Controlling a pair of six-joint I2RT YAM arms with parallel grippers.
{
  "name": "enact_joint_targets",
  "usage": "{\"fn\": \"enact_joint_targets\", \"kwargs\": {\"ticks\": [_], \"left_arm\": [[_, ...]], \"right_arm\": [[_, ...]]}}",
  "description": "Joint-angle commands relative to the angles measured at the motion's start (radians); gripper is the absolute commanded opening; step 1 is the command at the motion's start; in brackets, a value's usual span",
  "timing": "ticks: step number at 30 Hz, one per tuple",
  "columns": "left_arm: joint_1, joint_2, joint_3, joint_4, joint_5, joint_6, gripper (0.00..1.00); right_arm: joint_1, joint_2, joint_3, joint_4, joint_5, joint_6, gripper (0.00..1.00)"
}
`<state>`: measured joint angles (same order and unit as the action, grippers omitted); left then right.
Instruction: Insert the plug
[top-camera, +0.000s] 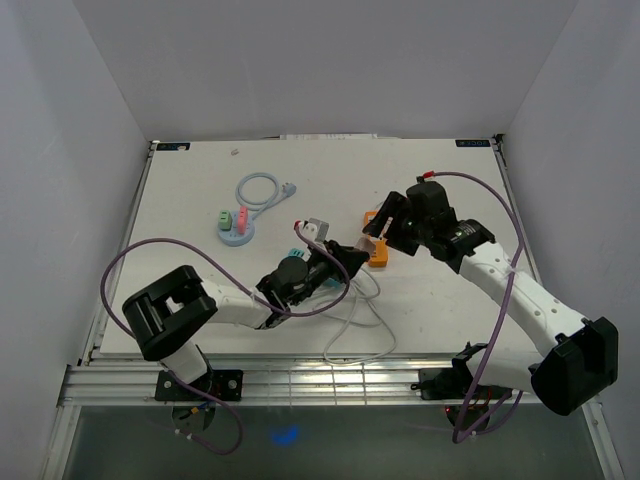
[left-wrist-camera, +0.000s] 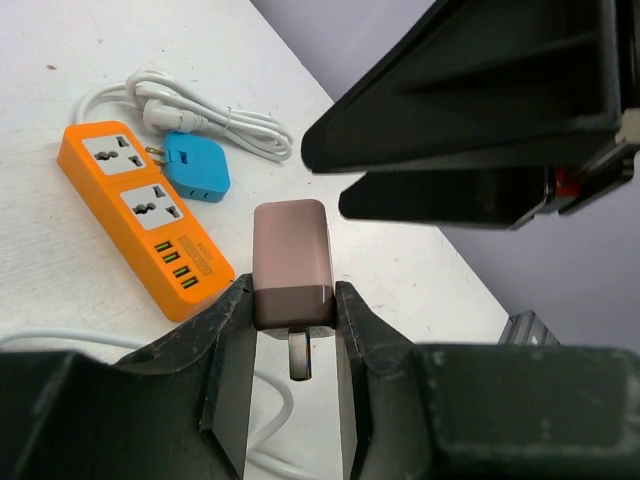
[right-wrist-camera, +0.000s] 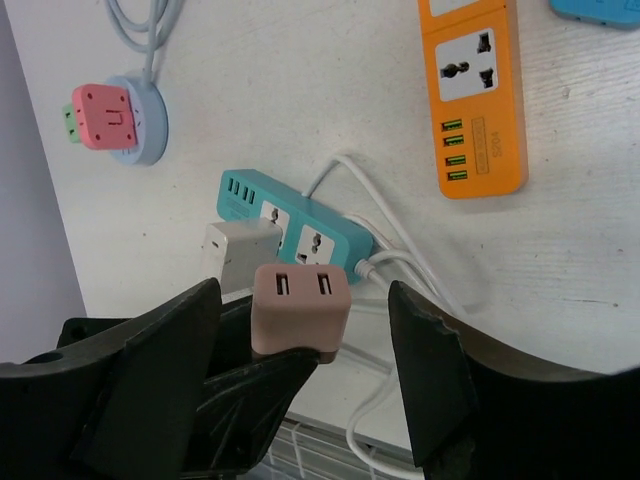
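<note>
Left end effector (left-wrist-camera: 292, 318) around plug (left-wrist-camera: 291, 255)

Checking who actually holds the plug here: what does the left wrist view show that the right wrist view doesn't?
Left wrist only: the pink plug with its metal prong showing, and the left gripper clamped on its sides.
Right wrist only: the plug's two slots, the teal power strip, a white adapter, the round socket base, and the right gripper open, its fingers clear of the plug.
Both: the plug, the orange power strip and white cable.
</note>
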<state>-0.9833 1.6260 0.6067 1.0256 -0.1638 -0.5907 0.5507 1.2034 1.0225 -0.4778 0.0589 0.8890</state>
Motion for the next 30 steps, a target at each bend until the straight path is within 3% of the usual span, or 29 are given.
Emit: {"fn": "enact_joint_targets", "kwargs": {"ticks": [1, 7, 11, 15, 21, 24, 30], "left_arm": [[0.011, -0.101, -0.053, 0.106, 0.039, 0.06, 0.0], [0.04, -0.213, -0.192, 0.211, 0.15, 0.138, 0.0], [0.063, -0.294, -0.225, 0.188, 0.279, 0.161, 0.0], [0.106, -0.341, -0.237, 0.189, 0.461, 0.141, 0.0], [0.221, -0.334, -0.239, 0.278, 0.713, 0.011, 0.0], [0.248, -0.325, -0.231, 0.324, 0.771, -0.033, 0.0], [0.255, -0.327, -0.188, 0.307, 0.845, -0.046, 0.0]], "right_arm": [[-0.014, -0.004, 0.07, -0.005, -0.048, -0.105, 0.74], [-0.066, -0.024, 0.11, 0.027, -0.272, -0.404, 0.74], [-0.084, -0.122, 0.054, 0.192, -0.454, -0.597, 0.74], [-0.086, -0.172, -0.012, 0.336, -0.638, -0.689, 0.77], [-0.086, -0.128, -0.048, 0.517, -0.989, -0.681, 0.76], [-0.086, -0.133, -0.105, 0.629, -1.039, -0.628, 0.75], [-0.083, -0.133, -0.11, 0.611, -1.071, -0.673, 0.7]]}}
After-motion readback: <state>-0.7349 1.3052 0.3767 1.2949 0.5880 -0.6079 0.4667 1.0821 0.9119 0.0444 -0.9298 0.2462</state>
